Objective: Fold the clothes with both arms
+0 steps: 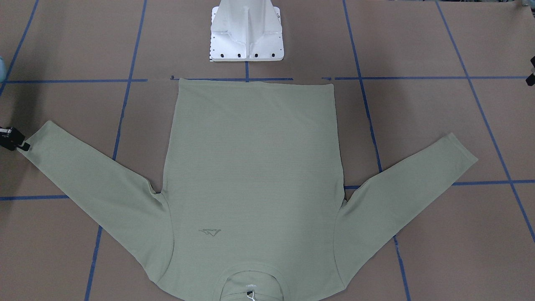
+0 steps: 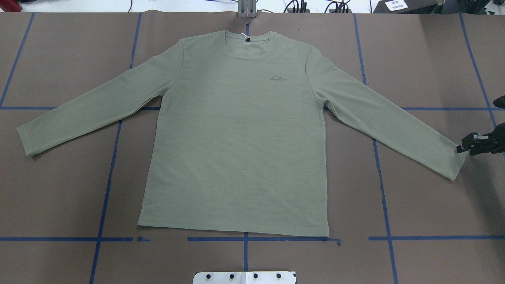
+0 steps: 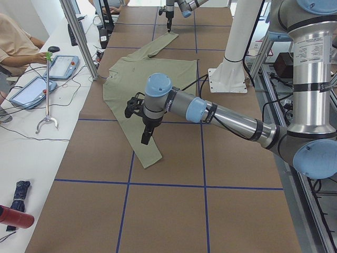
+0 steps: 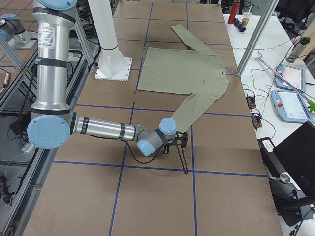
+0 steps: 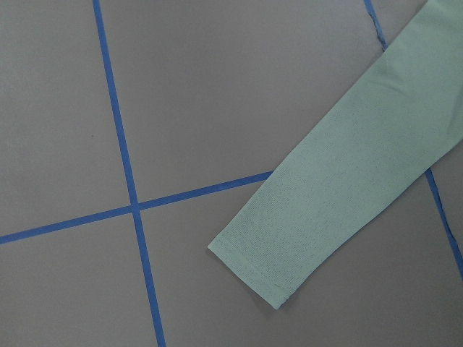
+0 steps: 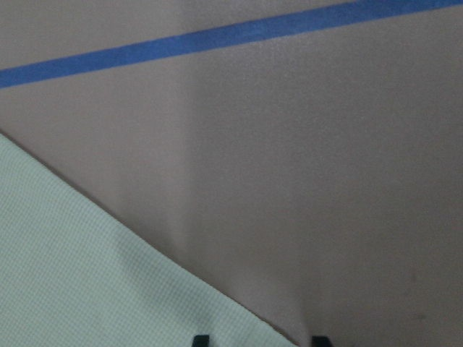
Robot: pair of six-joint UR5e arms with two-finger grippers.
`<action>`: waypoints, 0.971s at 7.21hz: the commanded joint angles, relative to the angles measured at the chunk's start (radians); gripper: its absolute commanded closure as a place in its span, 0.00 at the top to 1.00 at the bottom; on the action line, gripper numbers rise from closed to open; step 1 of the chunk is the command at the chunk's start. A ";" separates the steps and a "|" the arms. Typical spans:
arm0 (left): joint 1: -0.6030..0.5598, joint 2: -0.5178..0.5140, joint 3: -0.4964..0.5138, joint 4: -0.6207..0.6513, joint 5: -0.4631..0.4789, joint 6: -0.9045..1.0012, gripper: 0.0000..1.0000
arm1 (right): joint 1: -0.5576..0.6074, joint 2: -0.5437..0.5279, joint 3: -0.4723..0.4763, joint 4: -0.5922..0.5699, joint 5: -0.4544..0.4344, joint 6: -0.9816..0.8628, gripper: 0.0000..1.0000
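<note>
The pale sage-green long-sleeved shirt [image 2: 236, 150] lies flat and face up on the brown table, both sleeves spread out, collar at the far edge from me; it also shows in the front view [image 1: 250, 167]. My right gripper [image 2: 461, 149] is low beside the right cuff [image 2: 453, 165], also seen at the front view's left edge [image 1: 23, 145]. Its wrist view shows two fingertips [image 6: 201, 338] apart, with the sleeve edge [image 6: 87, 275] just beside them. My left gripper [image 3: 145, 138] hangs above the left sleeve cuff [image 5: 260, 264]; it is open.
The white pedestal [image 1: 246, 33] stands just behind the shirt's hem. Blue tape lines [image 2: 106, 185] cross the table. A side bench with tablets [image 3: 31, 89], a grabber tool and a seated person [image 3: 16, 42] runs along the far edge.
</note>
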 commanded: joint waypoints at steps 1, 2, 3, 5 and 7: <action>-0.001 0.000 0.000 0.001 0.000 0.000 1.00 | 0.000 -0.001 -0.004 -0.002 0.002 0.000 0.21; -0.001 0.000 -0.001 -0.001 0.002 0.000 1.00 | -0.002 -0.001 -0.010 -0.002 0.002 0.000 0.00; -0.001 0.003 0.000 -0.001 0.000 0.000 1.00 | -0.002 0.001 -0.010 -0.002 0.014 0.000 0.00; -0.001 0.003 -0.004 0.001 0.000 0.000 1.00 | 0.001 -0.001 0.017 -0.002 0.032 0.002 0.00; -0.001 0.000 -0.006 -0.001 0.000 0.000 1.00 | 0.000 -0.001 0.179 -0.002 0.072 0.143 0.00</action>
